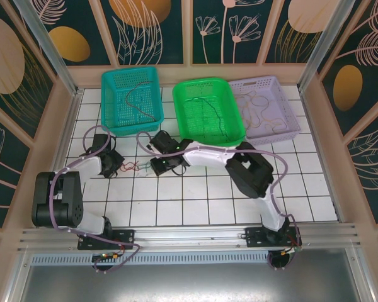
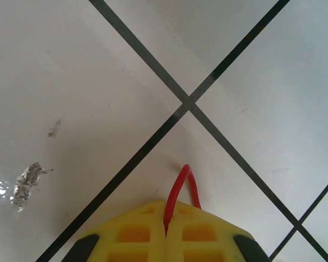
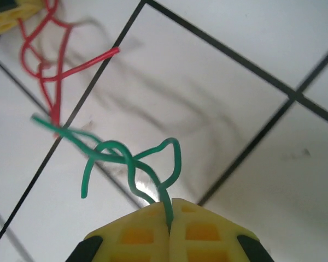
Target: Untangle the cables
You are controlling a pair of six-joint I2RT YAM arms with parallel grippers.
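A red cable (image 2: pixel 180 188) loops out from between the yellow fingers of my left gripper (image 2: pixel 166 218), which is shut on it just above the white tiles. My right gripper (image 3: pixel 170 215) is shut on a green cable (image 3: pixel 126 161) that curls and knots in front of it. Further off in the right wrist view, the red cable (image 3: pixel 46 65) tangles toward the green one's far end. From above, the left gripper (image 1: pixel 113 165) and the right gripper (image 1: pixel 156 166) face each other, with the thin red and green cables (image 1: pixel 135 167) stretched between them.
Three baskets stand at the back: a teal basket (image 1: pixel 110 94) with a dark cable, a green basket (image 1: pixel 183 113) with dark cables, and a lilac basket (image 1: pixel 293 123) with yellow-tan cables. In the left wrist view, a scuff mark (image 2: pixel 26 183) lies on the tile left of the left gripper.
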